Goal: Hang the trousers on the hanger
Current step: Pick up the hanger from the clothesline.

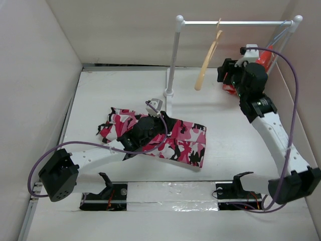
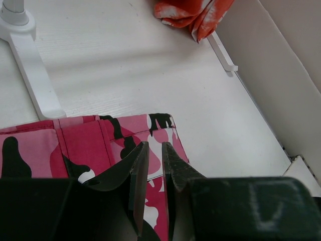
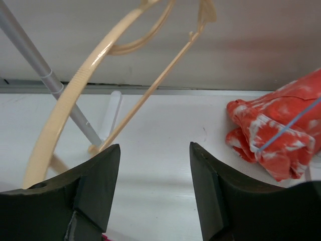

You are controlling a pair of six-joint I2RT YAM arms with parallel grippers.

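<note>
The trousers (image 1: 185, 143), in pink, red, white and black camouflage, lie folded on the table left of centre. My left gripper (image 1: 165, 128) hovers over them. In the left wrist view its jaws (image 2: 154, 145) are drawn to a narrow slit with the trousers' cloth (image 2: 85, 145) below it, near their far corner. The beige wooden hanger (image 1: 208, 60) hangs from the white rail. My right gripper (image 1: 228, 75) is open and empty just right of the hanger. In the right wrist view the hanger (image 3: 75, 95) is ahead and left of the open right gripper (image 3: 154, 150).
The white rail (image 1: 235, 22) stands on posts at the back, and its foot (image 2: 35, 75) reaches to the trousers' far edge. A red-orange cloth (image 1: 266, 57) lies by the right wall behind my right gripper, also in the right wrist view (image 3: 276, 135). White walls enclose the table.
</note>
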